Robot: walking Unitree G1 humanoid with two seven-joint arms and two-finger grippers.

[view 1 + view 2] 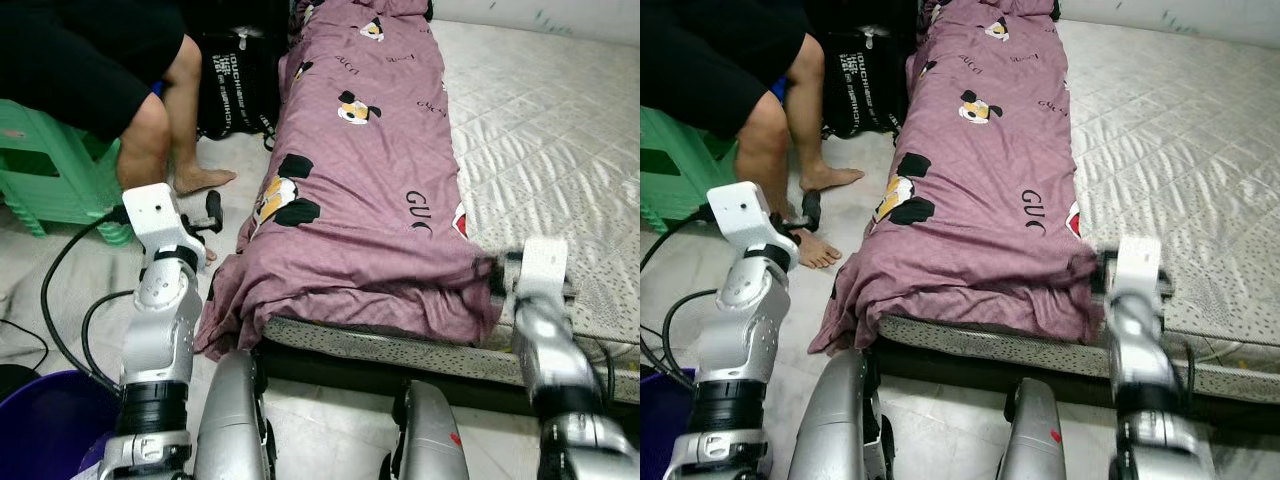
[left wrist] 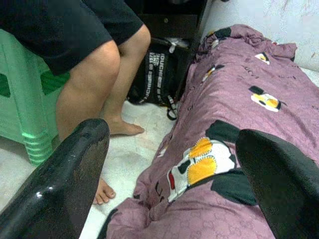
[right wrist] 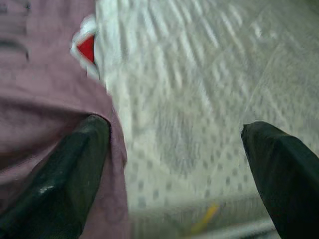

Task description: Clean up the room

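The right tool [image 3: 174, 164] hangs wide open, holding nothing, at the near corner of the purple quilt [image 1: 360, 190], one finger against its edge. The quilt lies bunched lengthwise along the mattress [image 1: 540, 120]. The left tool [image 2: 169, 184], also wide open and empty, hovers beside the quilt's other side, above the floor [image 1: 235, 200].

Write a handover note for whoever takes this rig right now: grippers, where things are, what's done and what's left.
Left gripper: open, holds nothing, raised by the quilt's floor-side edge, pointing along the bed.
Right gripper: open, at the quilt's near right corner; one finger is over the quilt edge, the other over bare mattress. Not yet gripping.
Quilt: purple, bunched lengthwise along the mattress's left side, its near left corner drooping toward the floor.
A person sits on a green stool close to the left arm; mind their feet.
Done: both grippers are at the quilt's near end.
Left: grip the quilt and tidy it.
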